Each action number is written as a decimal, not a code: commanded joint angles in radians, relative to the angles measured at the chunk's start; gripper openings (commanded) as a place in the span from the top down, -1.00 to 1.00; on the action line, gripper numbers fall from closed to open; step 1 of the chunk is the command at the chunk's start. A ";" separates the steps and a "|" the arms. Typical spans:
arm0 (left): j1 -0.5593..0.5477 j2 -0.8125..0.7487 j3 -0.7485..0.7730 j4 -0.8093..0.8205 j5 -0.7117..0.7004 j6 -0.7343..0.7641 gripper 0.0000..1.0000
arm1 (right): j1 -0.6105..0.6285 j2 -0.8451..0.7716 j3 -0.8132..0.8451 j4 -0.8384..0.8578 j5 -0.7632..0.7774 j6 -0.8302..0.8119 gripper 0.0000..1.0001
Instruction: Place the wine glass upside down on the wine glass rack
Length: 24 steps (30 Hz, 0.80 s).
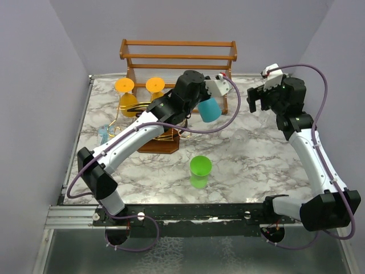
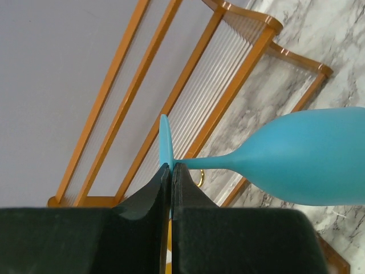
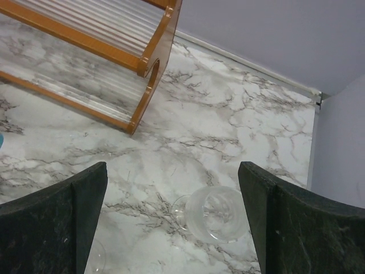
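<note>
My left gripper (image 2: 171,166) is shut on the thin round foot of a blue wine glass (image 2: 308,157), which lies sideways in the air with its bowl to the right. In the top view the left gripper (image 1: 217,90) holds the blue glass (image 1: 209,109) just right of the wine glass rack (image 1: 161,145), gold wire on a dark wooden base. Two orange glasses (image 1: 124,87) hang upside down on the rack. A gold loop (image 2: 199,178) shows behind my fingers. My right gripper (image 1: 258,100) is open and empty above the table, also in its wrist view (image 3: 171,174).
A two-tier orange-brown wooden shelf (image 1: 178,57) stands at the back, close behind the blue glass. A green glass (image 1: 200,170) stands at the middle front. A clear glass (image 3: 217,214) sits on the marble under my right gripper. Another clear thing (image 1: 104,134) lies at the left edge.
</note>
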<state>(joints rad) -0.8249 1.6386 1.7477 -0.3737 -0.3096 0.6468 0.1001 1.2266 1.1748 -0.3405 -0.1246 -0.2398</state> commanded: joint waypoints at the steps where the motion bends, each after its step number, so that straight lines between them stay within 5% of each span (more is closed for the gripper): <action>1: -0.018 0.024 -0.023 0.054 -0.134 0.085 1.00 | -0.021 -0.045 -0.008 0.057 -0.042 0.007 -0.94; 24: -0.020 0.052 -0.092 0.046 -0.318 0.140 1.00 | -0.030 -0.049 -0.016 0.043 -0.128 -0.003 -0.93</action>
<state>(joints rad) -0.8421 1.6817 1.6516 -0.3492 -0.5461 0.7811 0.0769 1.1946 1.1679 -0.3206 -0.2127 -0.2401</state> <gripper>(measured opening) 0.027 0.966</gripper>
